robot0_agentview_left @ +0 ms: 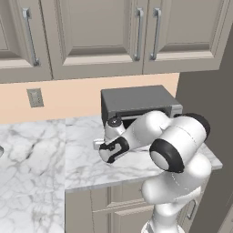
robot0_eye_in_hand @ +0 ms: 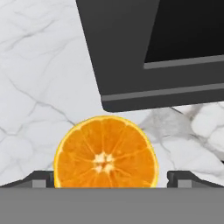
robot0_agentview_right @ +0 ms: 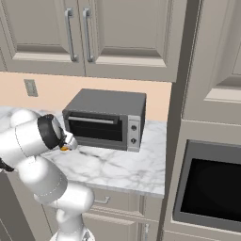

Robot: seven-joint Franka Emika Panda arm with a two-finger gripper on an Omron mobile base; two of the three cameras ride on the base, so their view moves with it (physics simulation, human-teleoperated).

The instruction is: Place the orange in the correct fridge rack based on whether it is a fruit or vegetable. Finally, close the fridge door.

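The orange [robot0_eye_in_hand: 105, 153] is a round bright fruit lying on the marble counter [robot0_eye_in_hand: 30, 100], just in front of the toaster oven [robot0_eye_in_hand: 153, 52]. My gripper [robot0_eye_in_hand: 111, 180] hangs directly over it, open, with one dark fingertip [robot0_eye_in_hand: 39, 179] on each side of the fruit and neither touching it. In the right base view a sliver of the orange [robot0_agentview_right: 63, 148] peeks out beside my wrist. The fridge rack is out of view.
The toaster oven [robot0_agentview_left: 136, 102] stands at the back of the counter [robot0_agentview_left: 82, 168], close behind my hand. Wall cabinets [robot0_agentview_left: 100, 32] hang above. A tall dark panel [robot0_agentview_left: 209, 113] borders the counter's right end, and a built-in oven [robot0_agentview_right: 212, 188] sits further right.
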